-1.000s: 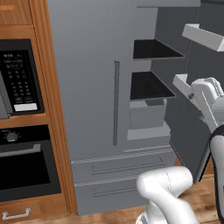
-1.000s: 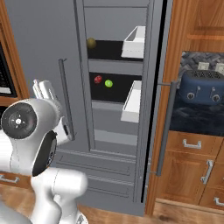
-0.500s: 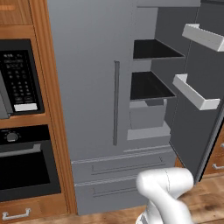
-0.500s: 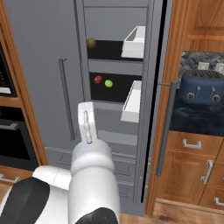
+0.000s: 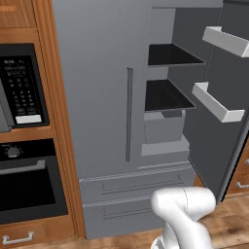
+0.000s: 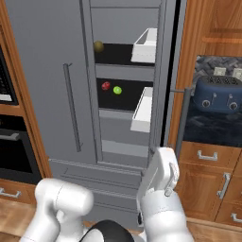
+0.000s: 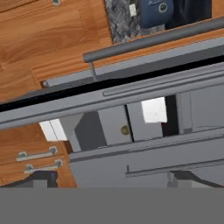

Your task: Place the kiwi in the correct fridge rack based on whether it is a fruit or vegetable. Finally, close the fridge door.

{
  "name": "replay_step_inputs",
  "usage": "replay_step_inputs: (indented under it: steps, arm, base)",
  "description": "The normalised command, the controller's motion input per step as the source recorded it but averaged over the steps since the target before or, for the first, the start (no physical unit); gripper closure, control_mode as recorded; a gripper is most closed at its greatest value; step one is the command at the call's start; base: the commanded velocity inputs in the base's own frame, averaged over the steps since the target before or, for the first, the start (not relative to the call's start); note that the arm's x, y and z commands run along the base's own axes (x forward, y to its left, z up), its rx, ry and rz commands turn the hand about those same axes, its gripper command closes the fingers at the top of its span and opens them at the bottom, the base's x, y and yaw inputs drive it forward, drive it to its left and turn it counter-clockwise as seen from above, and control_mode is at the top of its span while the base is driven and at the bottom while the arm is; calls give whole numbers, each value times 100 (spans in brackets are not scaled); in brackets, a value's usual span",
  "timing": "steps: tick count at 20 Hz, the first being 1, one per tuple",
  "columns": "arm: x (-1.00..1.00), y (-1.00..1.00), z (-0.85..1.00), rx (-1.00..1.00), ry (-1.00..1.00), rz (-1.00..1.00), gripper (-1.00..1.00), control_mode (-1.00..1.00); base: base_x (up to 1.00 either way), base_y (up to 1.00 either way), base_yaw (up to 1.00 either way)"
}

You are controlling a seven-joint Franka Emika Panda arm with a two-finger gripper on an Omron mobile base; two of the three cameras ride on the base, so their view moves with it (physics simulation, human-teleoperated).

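The end effector (image 7: 107, 179) shows two dark fingertips wide apart at the lower edge of the hand view, with nothing between them. It points at the open grey fridge (image 6: 52, 56) from low down. The kiwi (image 6: 117, 90) lies on the fridge rack (image 6: 127, 97), just beside a small red ball (image 6: 106, 86). A yellow-brown ball (image 6: 98, 46) sits on the upper shelf (image 6: 113, 54). The fridge door (image 5: 219, 116) stands open, and a blue toaster (image 6: 218, 93) is to the right.

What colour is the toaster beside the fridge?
Dark blue toaster, clearest in the right base view.
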Motion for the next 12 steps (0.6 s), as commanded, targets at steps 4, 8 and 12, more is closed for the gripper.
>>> replay_step_inputs:
  steps: [4, 8, 12]
  arm:
    - [72, -85, -70, 10, 11, 6, -100, -100]
    - [82, -90, -71, 4, 15, 3, -100, -100]
    - [91, -85, -62, 2, 9, 8, -100, -100]
  base:
    - [0, 0, 0]
    - [0, 0, 0]
    - [0, 0, 0]
